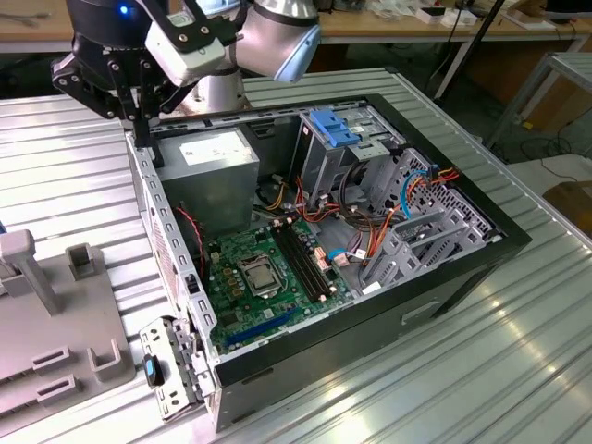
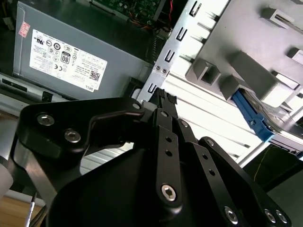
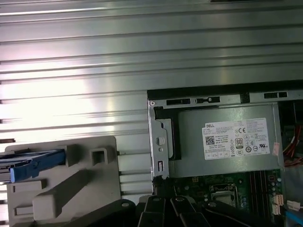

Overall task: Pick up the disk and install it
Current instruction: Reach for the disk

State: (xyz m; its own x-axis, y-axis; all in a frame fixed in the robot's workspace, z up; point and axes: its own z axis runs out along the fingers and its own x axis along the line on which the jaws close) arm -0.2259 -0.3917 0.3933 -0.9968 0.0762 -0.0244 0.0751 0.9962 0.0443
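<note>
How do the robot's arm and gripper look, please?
The arm is silver-grey with rounded joints. A pale grey bracket with dark screw holes sits at its wrist. The gripper is black, built of flat jointed links with silver bolts; a blue light glows near its base.

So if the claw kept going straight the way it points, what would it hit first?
Probably the case's rim next to the power supply. In the second wrist view the claw aims right at that edge. Depth is unclear, so it could slip just past it.
</note>
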